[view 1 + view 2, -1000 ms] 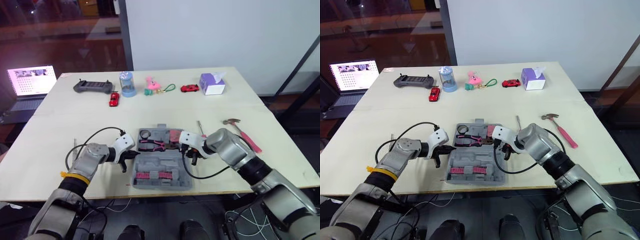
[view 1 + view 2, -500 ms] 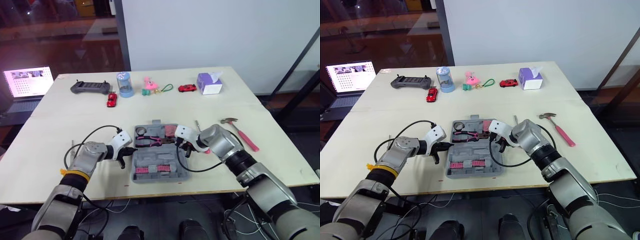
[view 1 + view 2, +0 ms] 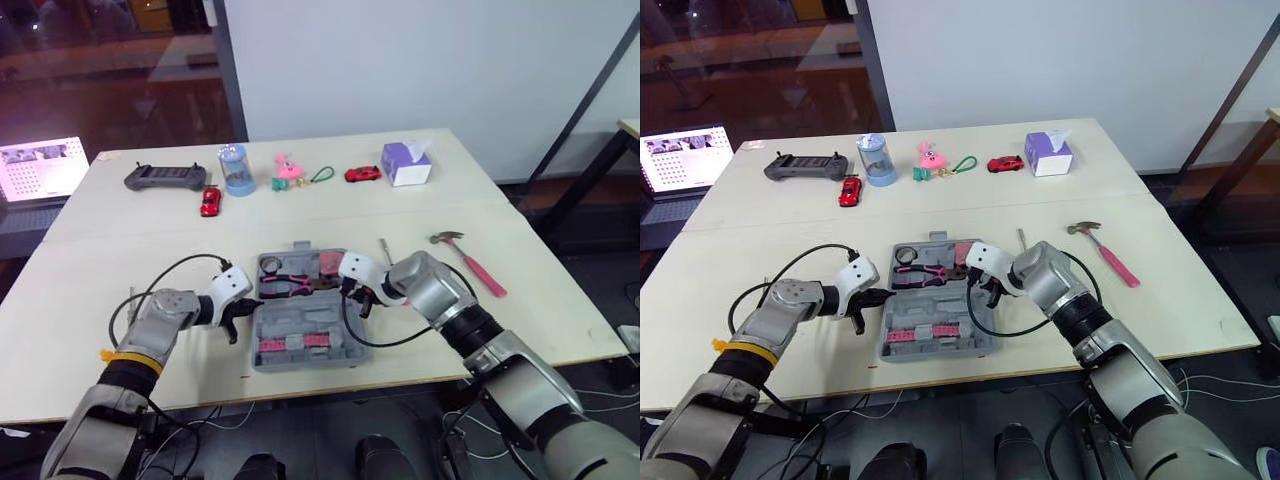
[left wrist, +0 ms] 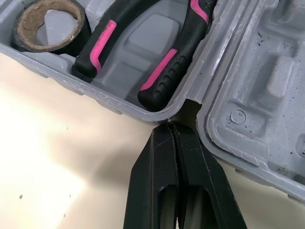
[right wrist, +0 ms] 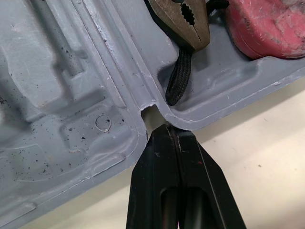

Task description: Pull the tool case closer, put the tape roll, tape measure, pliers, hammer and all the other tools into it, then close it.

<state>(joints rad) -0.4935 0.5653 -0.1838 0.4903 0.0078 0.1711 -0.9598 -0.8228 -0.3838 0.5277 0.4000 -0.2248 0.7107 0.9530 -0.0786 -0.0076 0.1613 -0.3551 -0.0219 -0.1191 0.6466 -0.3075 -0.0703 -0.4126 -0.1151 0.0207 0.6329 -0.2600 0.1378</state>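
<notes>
Open tool case (image 3: 300, 322) lies between left gripper (image 4: 174, 128) and right gripper (image 5: 172, 130), both jaws pressed together and empty, tips at its hinge notches. Hammer (image 3: 462, 260) is well apart from the right jaws. Pliers (image 4: 143, 57) and tape roll (image 4: 50, 24) sit just ahead of the left jaws, inside the case.

Just ahead of the left jaws, the black electrical tape roll (image 4: 82, 29) in the grey plastic tool case (image 4: 248, 95) is clipped at the corner of the left wrist view. The black-and-pink-handled pliers (image 4: 183, 52) lose their head past the edge.

Ahead of the right jaws, the pliers' steel nose runs off the edge and the scuffed pink tape measure (image 5: 267, 24) is cut at the corner. A black cord loop (image 5: 178, 78) disappears under that nose.

From above, the pink pieces (image 3: 925, 335) in the case half nearer both jaws are too small to identify. So is the thin silver tool (image 3: 1021, 240) just beyond the right jaws.
</notes>
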